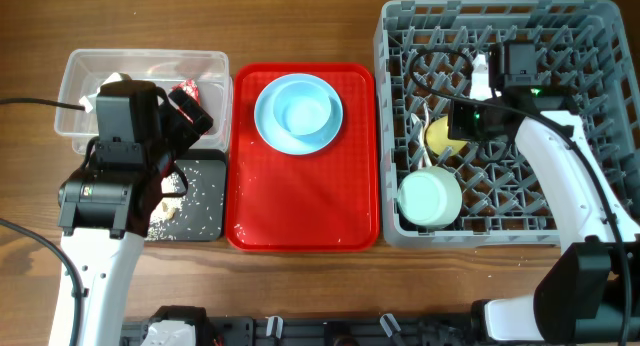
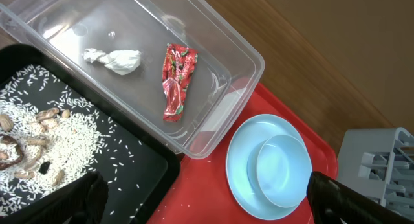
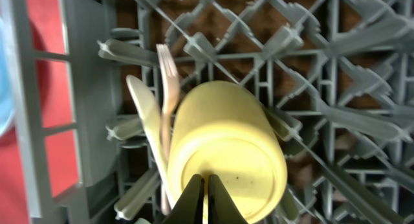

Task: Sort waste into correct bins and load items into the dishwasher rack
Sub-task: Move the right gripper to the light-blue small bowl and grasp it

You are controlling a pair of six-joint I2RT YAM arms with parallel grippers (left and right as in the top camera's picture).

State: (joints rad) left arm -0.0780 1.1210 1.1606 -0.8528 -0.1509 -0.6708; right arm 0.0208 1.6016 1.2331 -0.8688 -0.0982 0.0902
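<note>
— Outstanding item, and where is it?
— The plate (image 1: pixel 272 126) lies flat on the red tray (image 1: pixel 250 216), toward its far end. The pale blue bowl (image 1: pixel 306 106) sits upright inside it, off-centre toward the rack (image 1: pixel 480 232). Neither is loaded.

— Long axis?
— None. Both are round, so any point on the rim would serve.

— State of your left fingers?
— My left fingers (image 2: pixel 339 198) are spread wide and hold nothing. They hang over the edge where the clear tub (image 2: pixel 249 59) meets the black tray (image 2: pixel 152 162), just beside the red tray. The plate lies to their right, with nothing between.

— Right fingers?
— My right fingers (image 3: pixel 194 201) are pressed together and grip nothing. They hover over the base of the yellow cup (image 3: pixel 226 140) inside the rack, with the fork (image 3: pixel 169 75) and spoon (image 3: pixel 143 114) alongside it. The plate lies to their left, beyond the rack wall.

— Nearer arm?
— The left, in my judgement. The bowl rests loose in the plate, so tilting them together risks a slide.

— Waste?
— The wrapper (image 2: pixel 176 81) and tissue (image 2: pixel 119 61) are in the tub, and the rice (image 2: pixel 65 136) is in the black tray.
</note>
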